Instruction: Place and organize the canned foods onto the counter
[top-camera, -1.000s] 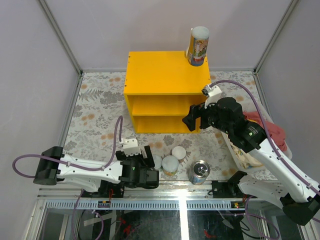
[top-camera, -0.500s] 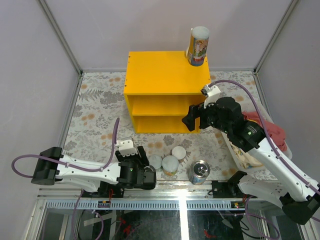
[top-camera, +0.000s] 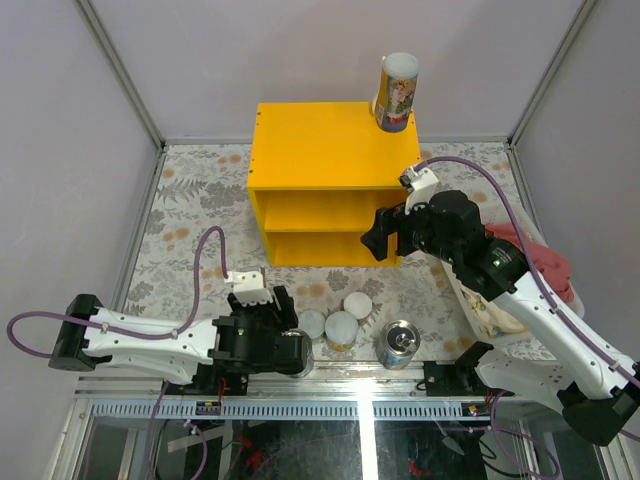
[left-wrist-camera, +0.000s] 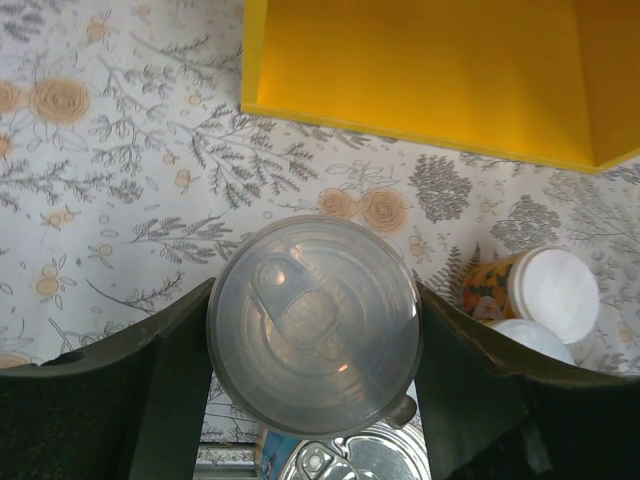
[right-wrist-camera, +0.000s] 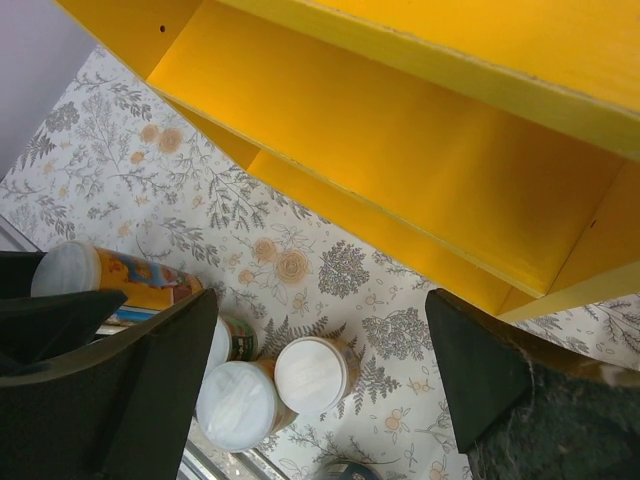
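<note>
Pale lilac walls (top-camera: 60, 150) enclose a floral-patterned tabletop (top-camera: 190, 220) under even light

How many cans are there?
7. A tall can on the yellow counter; a second can clamped in the left gripper; three small cans on the table; a blue tin right of them; another tin beneath that gripper. More may be hidden.

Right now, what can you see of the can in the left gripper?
The top of the can shows: a round, clear greyish plastic cap with a metal pull-tab lid under it. Its sides and label are partly visible. It faces the wrist camera, clamped in the left gripper, one dark finger against each side. The floral mat lies below it and the counter beyond. A silver tin sits at its near edge. I cannot tell if they touch, or if the can is lifted.
</note>
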